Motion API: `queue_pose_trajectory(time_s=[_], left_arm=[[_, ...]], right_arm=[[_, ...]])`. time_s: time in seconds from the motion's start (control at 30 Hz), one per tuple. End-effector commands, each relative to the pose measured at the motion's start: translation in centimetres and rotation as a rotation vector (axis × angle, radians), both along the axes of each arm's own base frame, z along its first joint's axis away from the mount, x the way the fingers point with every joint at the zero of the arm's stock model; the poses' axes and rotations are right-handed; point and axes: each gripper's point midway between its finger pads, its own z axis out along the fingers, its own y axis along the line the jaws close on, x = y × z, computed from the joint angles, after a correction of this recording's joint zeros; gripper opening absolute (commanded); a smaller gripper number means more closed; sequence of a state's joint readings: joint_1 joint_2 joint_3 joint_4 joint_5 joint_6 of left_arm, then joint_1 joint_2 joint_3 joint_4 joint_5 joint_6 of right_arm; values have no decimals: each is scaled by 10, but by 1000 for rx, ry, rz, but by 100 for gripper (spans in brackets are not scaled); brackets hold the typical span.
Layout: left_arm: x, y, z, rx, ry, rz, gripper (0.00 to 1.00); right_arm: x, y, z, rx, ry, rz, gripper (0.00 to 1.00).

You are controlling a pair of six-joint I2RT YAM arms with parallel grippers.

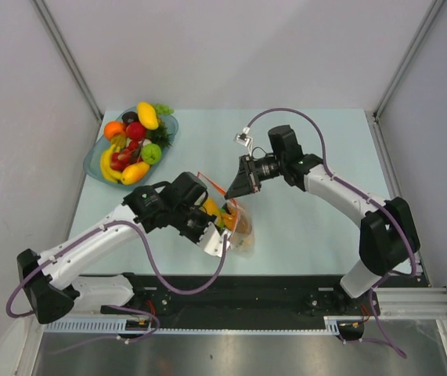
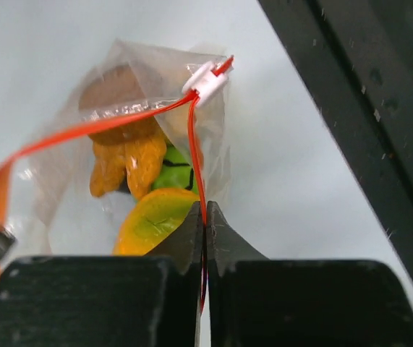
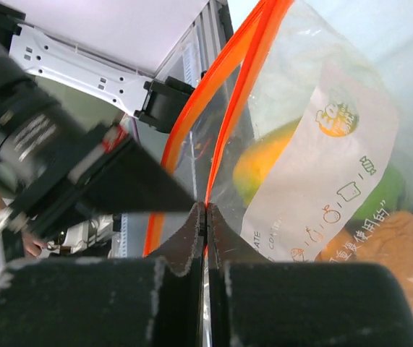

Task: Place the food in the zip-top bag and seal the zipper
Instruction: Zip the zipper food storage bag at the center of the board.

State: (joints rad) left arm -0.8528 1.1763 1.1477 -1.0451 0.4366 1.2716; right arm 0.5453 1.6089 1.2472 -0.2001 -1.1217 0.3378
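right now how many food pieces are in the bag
3 visible: an orange-brown piece in the middle, a green one beside it, a yellow-orange one nearest the left gripper. More may be hidden.

The zipper [image 2: 98,129] runs off the left edge; food [image 2: 148,220] seems partly hidden.

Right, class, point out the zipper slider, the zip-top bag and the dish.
zipper slider [image 2: 205,80]: left wrist view, its middle.
zip-top bag [image 3: 340,170]: right wrist view, printed label.
dish [image 1: 91,165]: top view, left rim.

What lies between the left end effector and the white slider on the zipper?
In the left wrist view, only the thin red-orange zipper strip runs there, across the clear plastic bag.
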Motion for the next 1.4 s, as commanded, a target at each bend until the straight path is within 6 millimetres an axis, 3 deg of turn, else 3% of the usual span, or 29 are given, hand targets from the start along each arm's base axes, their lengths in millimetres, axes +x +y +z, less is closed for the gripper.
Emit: queue_pose_trajectory(time_s=[0.0, 0.1, 0.13, 0.2, 0.23, 0.27, 0.4, 0.53, 0.67, 0.87, 1.03, 1.23, 1.37], left_arm=[[-8, -37, 42, -197, 23, 61, 0], [-5, -53, 52, -279, 142, 206, 0], [-5, -55, 50, -280, 177, 246, 0], [-4, -59, 45, -300, 253, 343, 0], [-3, -58, 37, -301, 270, 381, 0], [-3, -58, 41, -330, 275, 406, 0], [8, -73, 54, -456, 330, 518, 0], [17, -90, 58, -471, 379, 547, 0], [21, -108, 64, -498, 457, 577, 0], [20, -131, 71, -531, 482, 595, 0], [30, -138, 82, -554, 490, 641, 0], [25, -140, 79, -541, 514, 623, 0], [23, -136, 79, -537, 507, 618, 0]], right_arm=[[6, 22, 29, 66, -134, 21, 0], [7, 27, 37, 73, -155, 22, 22], [8, 26, 46, 86, -159, 34, 49], [26, 5, 49, 73, -162, -24, 65], [30, -9, 54, 76, -184, -50, 79], [44, -31, 54, 66, -225, -101, 84], [51, -94, 57, 39, -364, -224, 86], [27, -135, 44, -25, -511, -260, 84], [-24, -155, 28, -83, -694, -219, 80], [-50, -159, 21, -84, -898, -218, 67], [-65, -150, -3, -96, -959, -151, 65], [-64, -126, -9, -17, -1058, -154, 62], [-51, -120, -9, -26, -1088, -212, 59]])
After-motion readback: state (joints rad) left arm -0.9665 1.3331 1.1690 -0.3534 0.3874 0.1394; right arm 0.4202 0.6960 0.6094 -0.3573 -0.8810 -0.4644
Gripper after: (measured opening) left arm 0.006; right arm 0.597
